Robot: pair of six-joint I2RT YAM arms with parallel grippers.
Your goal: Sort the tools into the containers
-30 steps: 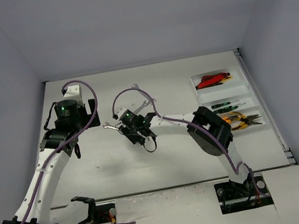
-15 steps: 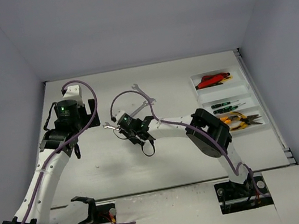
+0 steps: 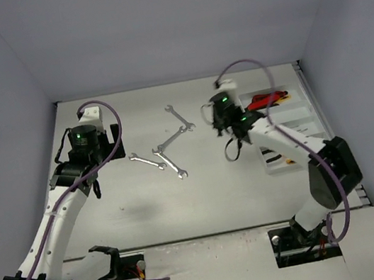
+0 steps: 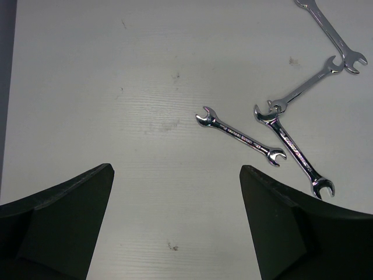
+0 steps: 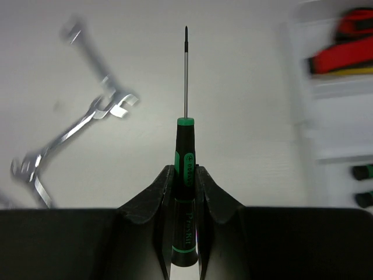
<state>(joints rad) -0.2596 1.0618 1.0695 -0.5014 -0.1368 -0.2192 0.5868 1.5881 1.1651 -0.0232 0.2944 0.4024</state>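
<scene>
My right gripper is shut on a thin black-and-green screwdriver, its steel tip pointing away from me above the table. In the top view this gripper hovers just left of the white tray; the screwdriver is hidden under the wrist. Red-handled cutters lie in the tray's far compartment. Several silver wrenches lie in the table's middle, also in the left wrist view. My left gripper hangs open and empty over bare table, left of them.
The right forearm covers much of the tray's near compartments in the top view. Two green screwdriver ends show at the right edge of the right wrist view. Grey walls enclose the table on three sides.
The right gripper shut on the screwdriver among the wrenches, then swung right with it to beside the tray. The wrenches now lie uncovered. The left arm has not moved.
</scene>
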